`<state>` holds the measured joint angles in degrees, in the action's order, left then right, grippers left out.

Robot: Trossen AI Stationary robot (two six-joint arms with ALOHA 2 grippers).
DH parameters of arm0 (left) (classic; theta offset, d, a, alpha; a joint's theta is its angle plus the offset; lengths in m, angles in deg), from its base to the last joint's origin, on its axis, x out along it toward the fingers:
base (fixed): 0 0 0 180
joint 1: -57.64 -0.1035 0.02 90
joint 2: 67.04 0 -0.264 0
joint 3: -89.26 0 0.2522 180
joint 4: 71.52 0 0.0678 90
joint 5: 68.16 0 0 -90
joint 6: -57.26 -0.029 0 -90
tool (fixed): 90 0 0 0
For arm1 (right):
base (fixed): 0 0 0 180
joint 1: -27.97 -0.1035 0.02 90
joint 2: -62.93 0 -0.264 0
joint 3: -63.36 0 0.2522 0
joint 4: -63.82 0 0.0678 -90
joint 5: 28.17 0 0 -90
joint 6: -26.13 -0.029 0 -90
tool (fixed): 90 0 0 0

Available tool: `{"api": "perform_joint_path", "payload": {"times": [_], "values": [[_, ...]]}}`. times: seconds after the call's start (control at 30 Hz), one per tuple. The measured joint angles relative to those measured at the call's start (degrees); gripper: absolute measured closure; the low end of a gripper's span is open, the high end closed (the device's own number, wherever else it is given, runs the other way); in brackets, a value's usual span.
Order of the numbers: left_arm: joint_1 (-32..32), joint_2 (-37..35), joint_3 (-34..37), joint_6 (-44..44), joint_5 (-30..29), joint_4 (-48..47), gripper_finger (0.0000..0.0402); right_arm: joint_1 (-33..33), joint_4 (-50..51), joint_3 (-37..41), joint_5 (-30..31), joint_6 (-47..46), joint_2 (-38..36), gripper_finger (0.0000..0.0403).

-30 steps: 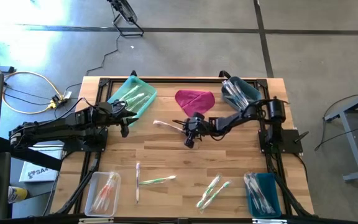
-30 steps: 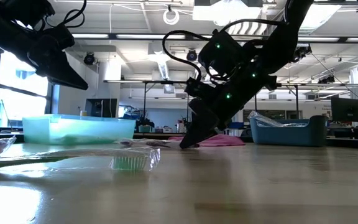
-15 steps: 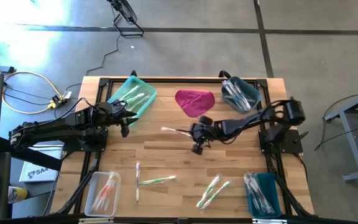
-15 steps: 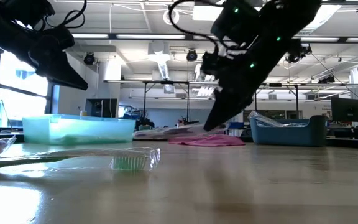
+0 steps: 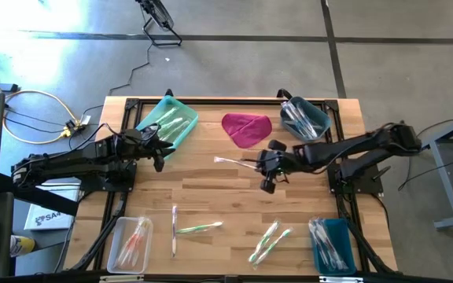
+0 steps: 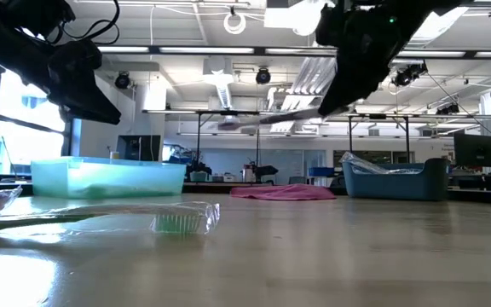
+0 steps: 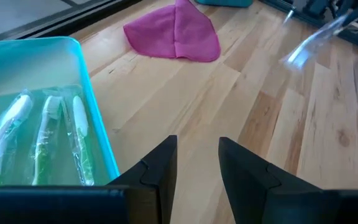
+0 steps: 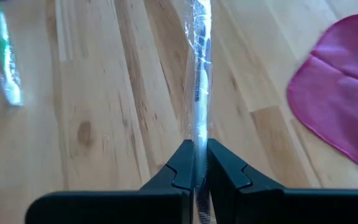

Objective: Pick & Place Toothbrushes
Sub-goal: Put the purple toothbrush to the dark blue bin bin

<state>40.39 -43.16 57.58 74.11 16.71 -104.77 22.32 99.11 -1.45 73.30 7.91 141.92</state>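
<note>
My right gripper (image 5: 267, 167) is pinched tight on a wrapped toothbrush (image 5: 236, 162) — I see it held up off the wooden table (image 5: 211, 196), near the pink cloth (image 5: 246, 128). My left gripper (image 5: 158, 149) waits by the teal tray (image 5: 181, 135), fingers a little apart — holding nothing.

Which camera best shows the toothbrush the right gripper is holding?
Right wrist view: the wrapped toothbrush sits pinched in the right gripper. High view shows it small, low view a raised streak, left wrist view a distant blur.
</note>
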Motion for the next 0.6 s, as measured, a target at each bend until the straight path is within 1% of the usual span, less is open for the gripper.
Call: {"api": "perform_joint_path", "payload": {"times": [0.17,0.3,0.33,0.4,0.47,0.6], "values": [[0.01,0.01,-0.01,0.38,-0.04,0.80,0.0286,0.00,1.92,-0.02,-0.04,0.58,-2.52,0.0387],[0.00,0.02,0.00,-0.29,0.08,5.38,0.0286,0.00,3.72,-0.02,-1.57,0.52,-2.68,0.0387],[0.00,0.22,0.00,-1.68,0.95,7.20,0.0286,0.00,4.65,-0.02,-1.57,0.44,-2.68,0.0387],[0.00,0.97,-0.02,-5.88,4.74,11.22,0.0286,0.00,5.50,-0.02,-2.07,0.40,-2.68,0.0387],[0.02,2.52,-0.02,-7.83,8.39,15.23,0.0286,0.00,5.52,-0.02,-3.06,0.29,-2.68,0.0387],[0.00,7.69,-0.04,-9.55,10.66,21.29,0.0286,0.00,5.52,-0.02,-4.30,0.42,-2.68,0.0387]]}}
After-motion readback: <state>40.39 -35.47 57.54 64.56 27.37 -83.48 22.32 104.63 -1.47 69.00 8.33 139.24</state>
